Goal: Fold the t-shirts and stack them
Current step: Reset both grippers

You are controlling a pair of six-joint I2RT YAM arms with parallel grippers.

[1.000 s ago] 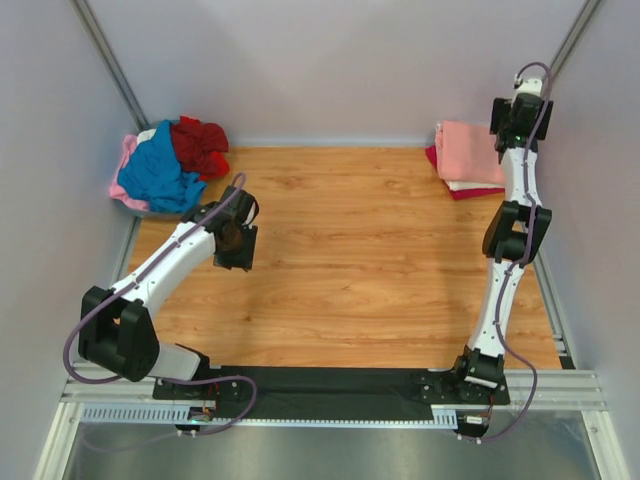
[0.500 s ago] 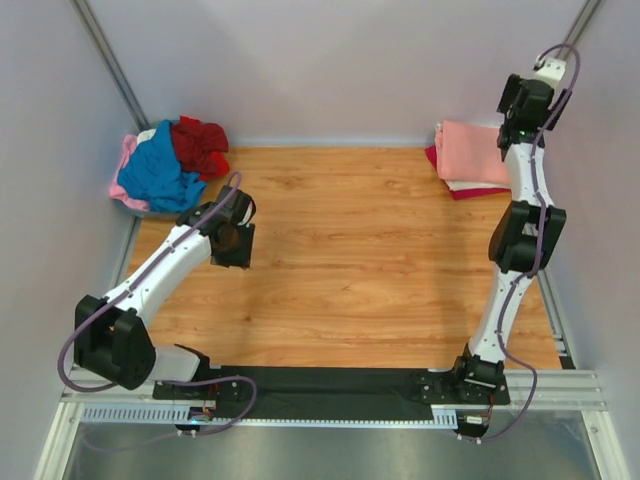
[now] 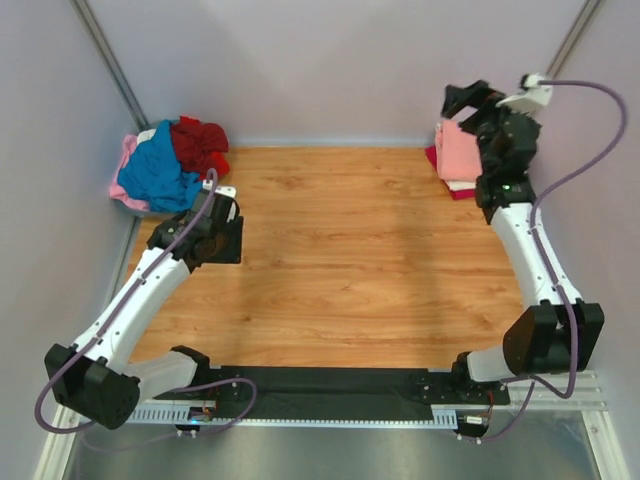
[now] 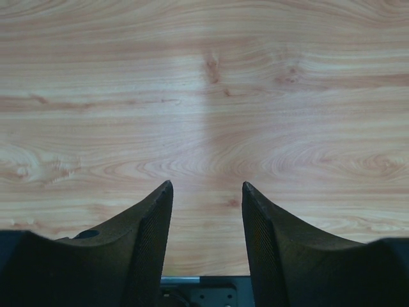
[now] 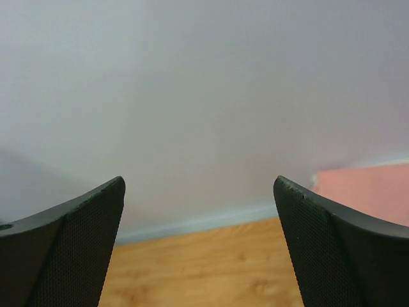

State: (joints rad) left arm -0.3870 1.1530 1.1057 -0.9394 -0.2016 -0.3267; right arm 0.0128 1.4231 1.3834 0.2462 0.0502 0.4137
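A heap of loose t-shirts lies at the back left corner: a blue one (image 3: 157, 172), a dark red one (image 3: 199, 146) and a pale pink one (image 3: 124, 168) under them. A folded stack (image 3: 458, 158) sits at the back right, salmon-pink on top, with cream and dark red edges below. Its pink top also shows in the right wrist view (image 5: 370, 192). My left gripper (image 3: 222, 240) is open and empty over bare wood, just right of the heap. My right gripper (image 3: 465, 98) is open and empty, raised above the stack's far left end and facing the back wall.
The wooden table (image 3: 350, 260) is walled at the back and on both sides. A black strip with the arm bases (image 3: 330, 390) runs along the near edge. The left wrist view shows wood grain (image 4: 204, 96) and the table's dark near edge.
My right arm has swung up and left, its gripper turning from over the stack's right side toward the back wall. My left gripper has slid slightly left and toward the heap.
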